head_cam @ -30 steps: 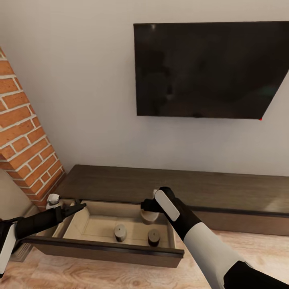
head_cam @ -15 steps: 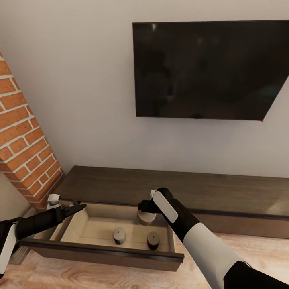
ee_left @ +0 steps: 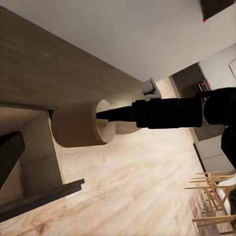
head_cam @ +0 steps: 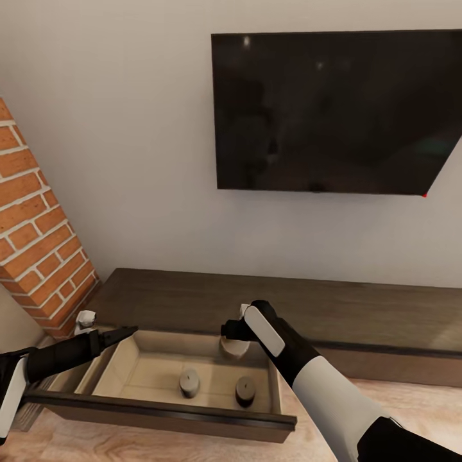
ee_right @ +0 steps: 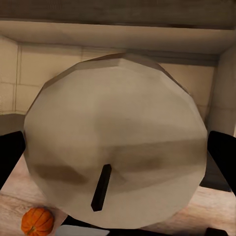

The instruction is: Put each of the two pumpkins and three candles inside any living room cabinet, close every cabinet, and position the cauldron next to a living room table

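Observation:
The cabinet point(head_cam: 192, 298) is a long dark brown console under the TV, and its left drawer point(head_cam: 160, 410) is pulled out. Two candles point(head_cam: 188, 382) point(head_cam: 244, 389) stand on the drawer's pale floor. My right gripper point(head_cam: 232, 337) is shut on the third candle point(head_cam: 234, 348), held over the drawer's back right part. That candle looms large in the right wrist view point(ee_right: 115, 162) and shows from the side in the left wrist view point(ee_left: 78, 124). One pumpkin point(ee_right: 37, 221) lies on the wooden floor. My left gripper point(head_cam: 122, 333) hangs open and empty by the drawer's back left corner.
A black TV point(head_cam: 333, 109) hangs on the white wall above the console. A brick fireplace point(head_cam: 32, 237) rises at the left. Wooden floor point(head_cam: 160, 446) runs in front of the drawer. Pale wooden chair frames point(ee_left: 214, 196) stand further off in the left wrist view.
The head camera has shifted a little, so the drawer sits lower in the picture. My right gripper has edged slightly left with the candle. The left arm is still.

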Controlling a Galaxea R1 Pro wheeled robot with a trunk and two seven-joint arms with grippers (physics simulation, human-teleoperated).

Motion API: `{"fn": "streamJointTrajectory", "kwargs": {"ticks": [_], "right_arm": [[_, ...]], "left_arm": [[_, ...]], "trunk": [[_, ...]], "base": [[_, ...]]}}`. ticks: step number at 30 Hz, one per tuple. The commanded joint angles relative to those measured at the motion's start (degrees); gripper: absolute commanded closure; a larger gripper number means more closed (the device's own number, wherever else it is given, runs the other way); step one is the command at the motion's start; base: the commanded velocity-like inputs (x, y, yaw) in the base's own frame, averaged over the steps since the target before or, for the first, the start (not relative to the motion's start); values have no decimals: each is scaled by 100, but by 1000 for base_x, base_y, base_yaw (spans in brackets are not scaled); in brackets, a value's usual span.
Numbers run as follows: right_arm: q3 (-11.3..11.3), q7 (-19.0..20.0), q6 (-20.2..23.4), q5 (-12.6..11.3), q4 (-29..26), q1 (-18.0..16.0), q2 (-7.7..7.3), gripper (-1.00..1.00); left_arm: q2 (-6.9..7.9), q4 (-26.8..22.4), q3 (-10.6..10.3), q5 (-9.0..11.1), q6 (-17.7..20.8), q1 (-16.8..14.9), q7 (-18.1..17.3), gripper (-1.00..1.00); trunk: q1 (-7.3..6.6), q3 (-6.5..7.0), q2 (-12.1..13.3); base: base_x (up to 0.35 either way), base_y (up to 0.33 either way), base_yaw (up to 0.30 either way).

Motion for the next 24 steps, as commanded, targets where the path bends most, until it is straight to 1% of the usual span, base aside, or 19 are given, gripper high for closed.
{"fn": "streamJointTrajectory", "kwargs": {"ticks": [1, 3, 8, 11, 14, 16, 24], "right_arm": [[0, 0, -3, -2, 3, -2, 0, 100], [0, -6, -2, -2, 6, -7, 0, 100], [0, 12, -8, -2, 84, -9, 0, 100], [4, 192, 0, -2, 183, -9, 0, 100], [8, 600, 27, -2, 257, -9, 0, 100], [8, 761, 44, -2, 306, -9, 0, 100], [71, 896, 117, -2, 394, -9, 0, 100]], "left_arm": [[0, 0, 0, -18, 0, 0, 1, -100], [-5, 0, -3, -59, -2, 0, 2, -100], [-16, 0, -6, -76, -24, 0, 0, -100], [-17, 0, -4, -75, -37, 0, -3, -100], [-17, 0, -6, -75, -42, 0, -5, -100], [-18, 0, -7, -75, -43, 0, -5, -100], [-16, 0, 3, -75, -44, 2, -18, -100]], "trunk": [[0, 0, 0], [0, 0, 0], [0, 0, 0], [0, 0, 0], [0, 0, 0], [0, 0, 0], [0, 0, 0]], "base": [[150, 0, 0], [61, 0, 0], [92, 0, 0], [26, 0, 0], [8, 0, 0], [3, 0, 0], [0, 0, 0]]}}
